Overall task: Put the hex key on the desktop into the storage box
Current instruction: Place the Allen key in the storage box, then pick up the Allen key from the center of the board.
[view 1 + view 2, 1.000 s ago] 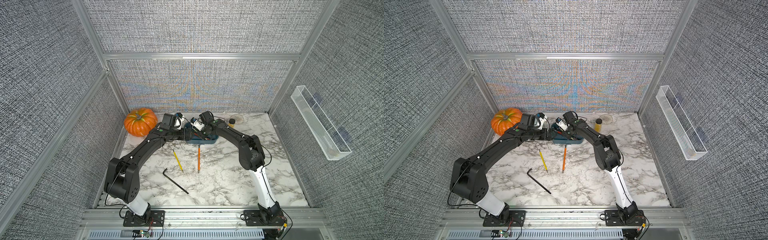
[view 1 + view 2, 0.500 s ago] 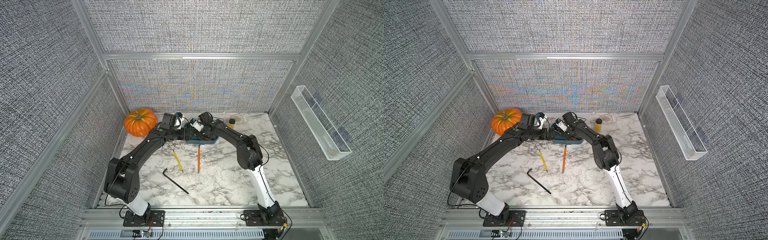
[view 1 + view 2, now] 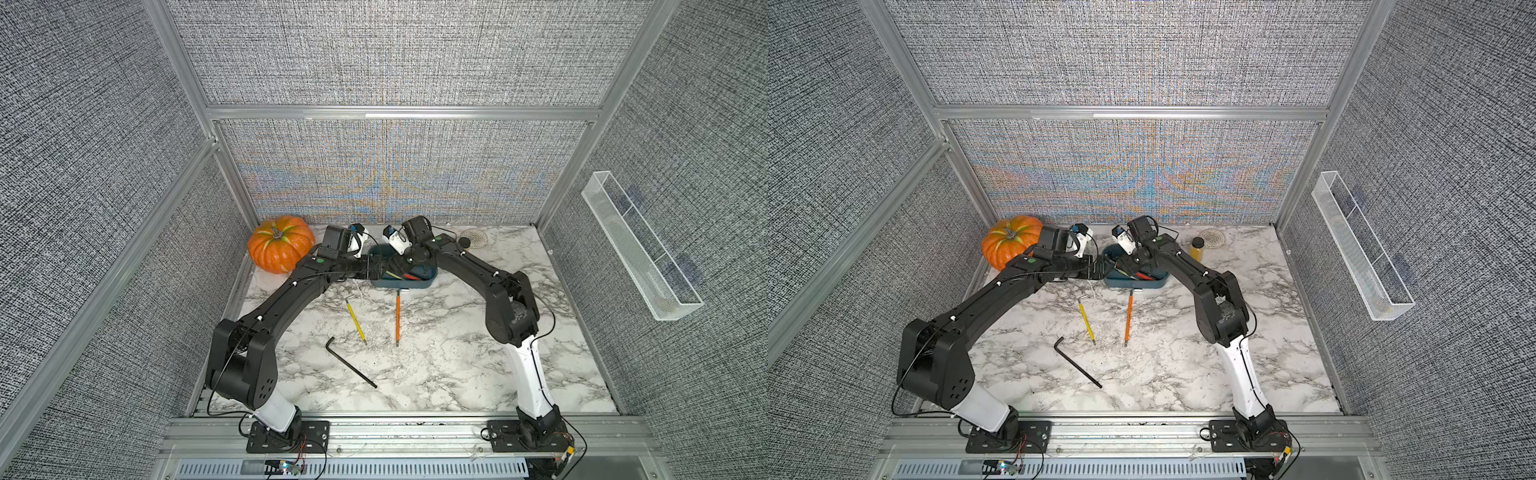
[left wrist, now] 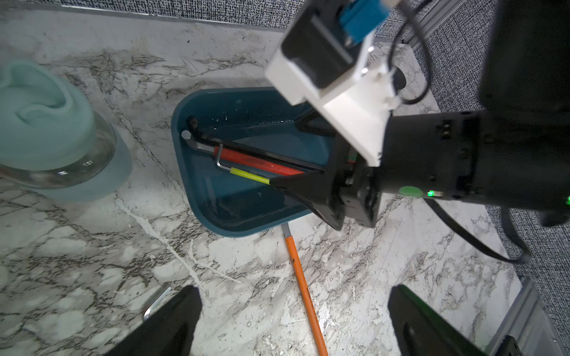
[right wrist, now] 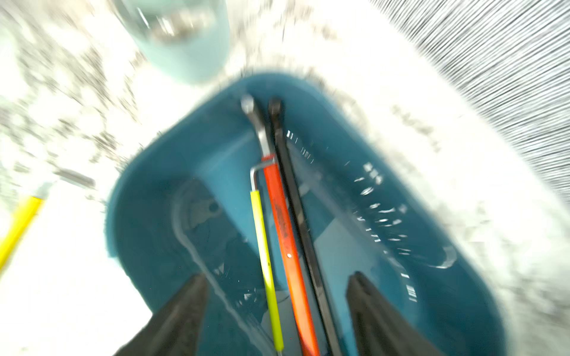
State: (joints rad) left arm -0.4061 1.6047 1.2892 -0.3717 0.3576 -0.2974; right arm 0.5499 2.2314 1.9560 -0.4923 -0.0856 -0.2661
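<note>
Marble-veined desktop (image 3: 457, 365) inside a grey fabric-walled cell, aluminium rails round it.

Right gripper (image 5: 276, 277): hangs over the storage box (image 5: 339, 154), jaws wide apart, gripping nothing. Three keys lie on the box floor below it, clear of both fingers: yellow-sleeved key (image 5: 262, 234), red-sleeved key (image 5: 282, 222), black key (image 5: 296, 209). They lie side by side along the box's length; we judge that is the only way such long tools fit the shallow tub.

Left gripper (image 4: 294, 289): fingers spread wide, empty, well above the desktop just beside the box's near wall; we take it as waiting its turn.

Left on the desktop: orange hex key (image 3: 397, 318), its bare end at the box wall, touching or just short, we cannot tell; yellow hex key (image 3: 356, 316) near it; black hex key (image 3: 351, 363) further toward the arm bases, apart from both. Task partly done, we judge; these three remain.

In the way: both wrists crowd the box, so the left cannot reach in until the right clears it; pale green object (image 4: 46, 123) sits just beside the box. Pumpkin (image 3: 281, 249) is in the far corner beside the left arm; small bottle (image 3: 1197, 249) and woven coaster (image 3: 1212, 237) are beyond the right arm; all are well apart from the loose keys. Clear tray (image 3: 640, 253) is on the side wall, off the desktop.
</note>
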